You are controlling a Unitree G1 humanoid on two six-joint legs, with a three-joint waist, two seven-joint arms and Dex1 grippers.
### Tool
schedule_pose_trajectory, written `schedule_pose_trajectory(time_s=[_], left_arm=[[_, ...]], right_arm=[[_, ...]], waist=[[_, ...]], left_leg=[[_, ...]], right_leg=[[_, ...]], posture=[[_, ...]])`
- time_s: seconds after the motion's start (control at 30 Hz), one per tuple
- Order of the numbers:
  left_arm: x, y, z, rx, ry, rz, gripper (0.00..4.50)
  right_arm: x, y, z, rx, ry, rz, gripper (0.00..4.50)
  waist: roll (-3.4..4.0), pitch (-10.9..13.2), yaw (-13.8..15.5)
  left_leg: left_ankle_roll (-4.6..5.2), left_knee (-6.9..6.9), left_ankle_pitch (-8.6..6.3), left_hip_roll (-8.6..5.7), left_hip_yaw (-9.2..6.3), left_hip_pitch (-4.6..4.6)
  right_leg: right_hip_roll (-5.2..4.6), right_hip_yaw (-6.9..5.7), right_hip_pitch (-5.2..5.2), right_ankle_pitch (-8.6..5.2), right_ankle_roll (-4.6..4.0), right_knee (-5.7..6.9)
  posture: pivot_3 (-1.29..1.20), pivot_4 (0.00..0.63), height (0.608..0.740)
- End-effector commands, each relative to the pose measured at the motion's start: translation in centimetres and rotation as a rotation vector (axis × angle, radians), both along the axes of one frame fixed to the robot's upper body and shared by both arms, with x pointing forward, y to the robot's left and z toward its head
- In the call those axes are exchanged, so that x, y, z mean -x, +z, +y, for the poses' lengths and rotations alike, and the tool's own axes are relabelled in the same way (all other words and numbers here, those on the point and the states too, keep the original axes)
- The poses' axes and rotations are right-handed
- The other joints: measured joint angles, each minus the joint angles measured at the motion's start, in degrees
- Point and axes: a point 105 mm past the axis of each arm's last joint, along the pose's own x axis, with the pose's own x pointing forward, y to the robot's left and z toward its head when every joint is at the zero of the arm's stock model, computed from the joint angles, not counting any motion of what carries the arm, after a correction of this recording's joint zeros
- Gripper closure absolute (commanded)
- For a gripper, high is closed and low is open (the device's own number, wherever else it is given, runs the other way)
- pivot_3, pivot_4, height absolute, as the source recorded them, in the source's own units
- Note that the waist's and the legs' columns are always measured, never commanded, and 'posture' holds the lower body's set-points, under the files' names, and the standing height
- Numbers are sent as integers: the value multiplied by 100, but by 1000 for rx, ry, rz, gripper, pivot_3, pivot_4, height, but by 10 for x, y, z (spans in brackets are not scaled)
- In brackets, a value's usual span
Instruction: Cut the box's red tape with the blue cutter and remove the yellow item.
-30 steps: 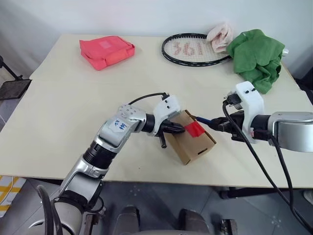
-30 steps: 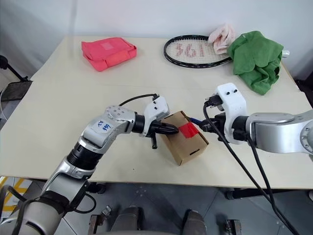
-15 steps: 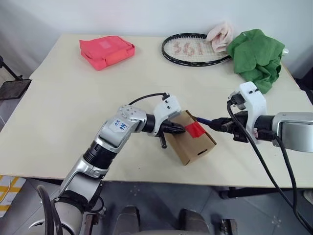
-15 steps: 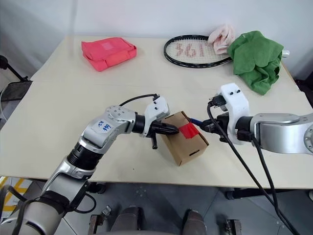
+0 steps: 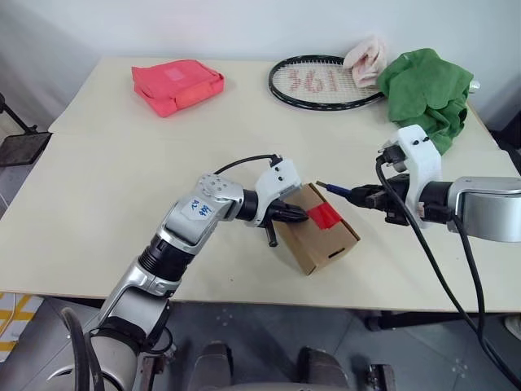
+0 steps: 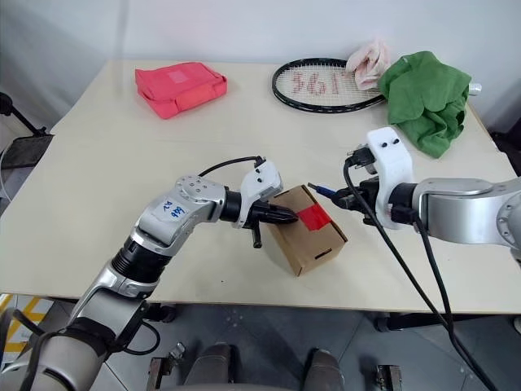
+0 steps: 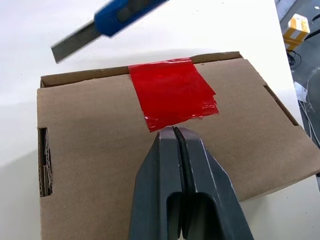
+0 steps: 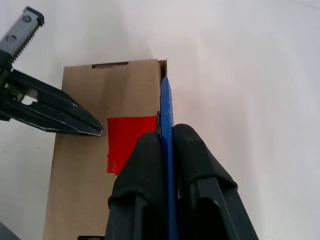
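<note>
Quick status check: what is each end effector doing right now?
Left end effector: closed, holding nothing, tips at the red tape patch on the brown cardboard box.
Right end effector: closed on the thin blue cutter.

Bare table (image 5: pixel 122 179) around box (image 5: pixel 321 242); left gripper (image 5: pixel 303 215) blocks its 9 o'clock; racket (image 5: pixel 321 82), green cloth (image 5: pixel 427 90) far at 12.

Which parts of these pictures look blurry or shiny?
Left wrist view: the blue cutter is soft and out of focus, while the red tape gleams with glare. Right wrist view: the right gripper's fingers are blurred up close, the box sharper.
</note>
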Motion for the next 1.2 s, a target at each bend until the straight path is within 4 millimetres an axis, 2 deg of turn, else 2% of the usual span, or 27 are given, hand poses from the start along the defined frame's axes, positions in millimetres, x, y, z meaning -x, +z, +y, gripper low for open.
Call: schedule_pose_trajectory(time_s=[0.03,0.63,1.2], left_arm=[[2,-2,0,-21,-2,0,4481],[0,-1,-2,-17,4,1,4481],[1,-9,-8,-20,2,20,4481]], right_arm=[[3,7,5,16,23,-36,4419],[13,-5,-7,67,-26,61,4419],[26,-16,-14,105,-20,123,4419]], waist=[[0,0,2],[0,0,-8],[0,0,32]], left_leg=[[0,0,0,0,0,0],[0,0,0,0,0,0],[0,1,0,0,0,-1]], right_leg=[[0,0,0,0,0,0],[0,0,0,0,0,0],[-1,0,1,0,0,-1]], posture=[[0,150,740],[0,150,740],[0,150,740]])
